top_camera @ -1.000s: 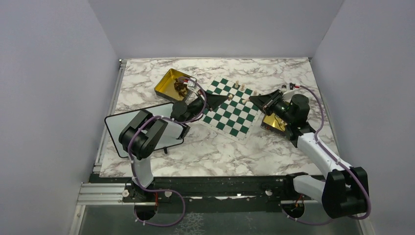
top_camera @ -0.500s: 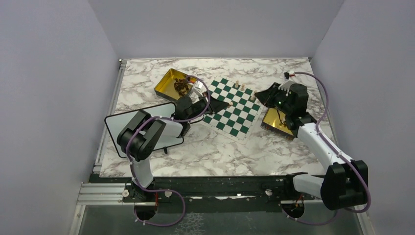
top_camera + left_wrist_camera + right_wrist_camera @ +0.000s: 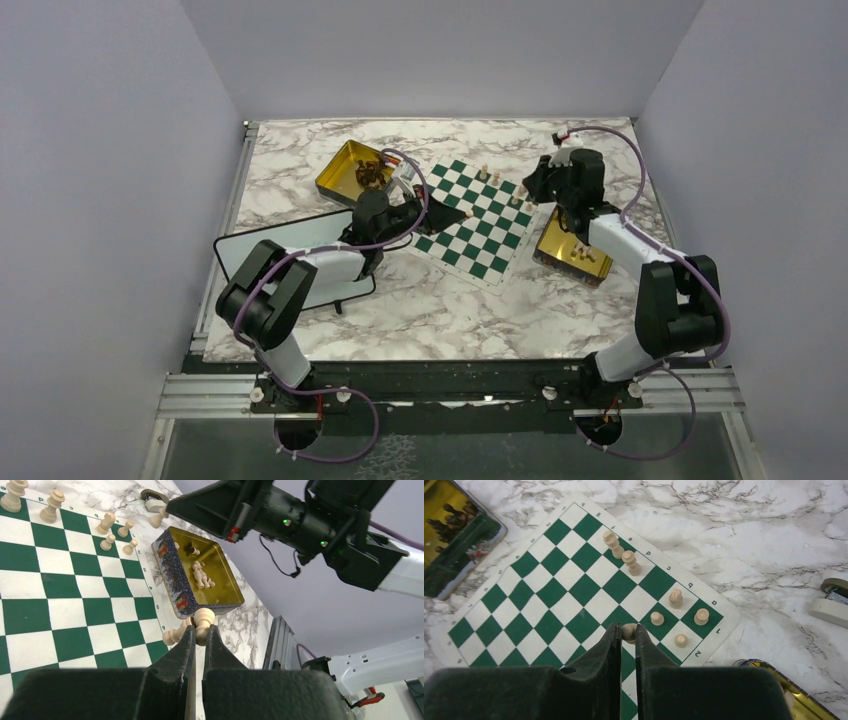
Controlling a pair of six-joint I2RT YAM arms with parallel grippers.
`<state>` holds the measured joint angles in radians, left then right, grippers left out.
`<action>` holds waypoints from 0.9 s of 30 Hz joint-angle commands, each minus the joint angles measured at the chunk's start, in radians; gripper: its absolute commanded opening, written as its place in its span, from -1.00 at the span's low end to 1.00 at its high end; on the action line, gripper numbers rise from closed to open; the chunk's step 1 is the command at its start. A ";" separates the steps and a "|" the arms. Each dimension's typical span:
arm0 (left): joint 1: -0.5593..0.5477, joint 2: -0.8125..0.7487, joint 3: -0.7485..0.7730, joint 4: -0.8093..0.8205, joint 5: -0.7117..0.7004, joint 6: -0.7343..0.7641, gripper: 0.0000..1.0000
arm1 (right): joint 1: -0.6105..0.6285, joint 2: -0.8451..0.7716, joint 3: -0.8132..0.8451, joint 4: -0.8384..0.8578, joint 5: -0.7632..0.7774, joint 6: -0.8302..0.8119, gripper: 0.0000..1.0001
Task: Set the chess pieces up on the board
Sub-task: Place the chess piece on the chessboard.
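On my far left the gold tin sits on the bench with the dark pieces inside it, none of them placed yet. My left gripper is clenched on a beige piece and hangs over the middle of the board. The piece looks askew between the fingers (I cannot tell how it is seated), so if I let go of it like this it could tip over and roll across the squares. Further right, four standing pale pieces are clustered at one corner of the board and two more stand near the middle of its back edge, some of them on neighbouring squares. My right gripper hovers just beside that cluster, clamped on a small pale piece. Coming down here, a finger could clip a neighbour and knock several over, because the free squares are hemmed in. Both my arms reach over the same board, so a careless sweep by either could strike the other. The board looks like a thin mat, and a dragged fingertip might shift it. Beyond its right edge the second tin holds a few more pale pieces.
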<state>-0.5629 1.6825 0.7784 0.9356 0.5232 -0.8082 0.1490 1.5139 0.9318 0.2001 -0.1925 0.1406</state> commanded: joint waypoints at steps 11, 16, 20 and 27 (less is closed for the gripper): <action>0.003 -0.162 0.012 -0.230 0.151 0.122 -1.00 | 0.017 0.176 0.046 0.232 0.049 -0.109 -0.98; 0.003 -0.181 0.010 -0.265 0.206 0.128 -1.00 | 0.024 0.233 0.078 0.251 0.065 -0.112 -0.91; 0.003 -0.188 -0.002 -0.290 0.227 0.144 -1.00 | 0.033 0.297 0.128 0.242 0.083 -0.124 -0.91; 0.003 -0.179 0.006 -0.294 0.261 0.152 -1.00 | 0.048 0.380 0.189 0.253 0.102 -0.131 -0.91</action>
<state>-0.5629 1.5253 0.7780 0.6456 0.7303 -0.6823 0.1837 1.8538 1.0733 0.4126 -0.1272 0.0265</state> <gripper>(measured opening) 0.026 0.146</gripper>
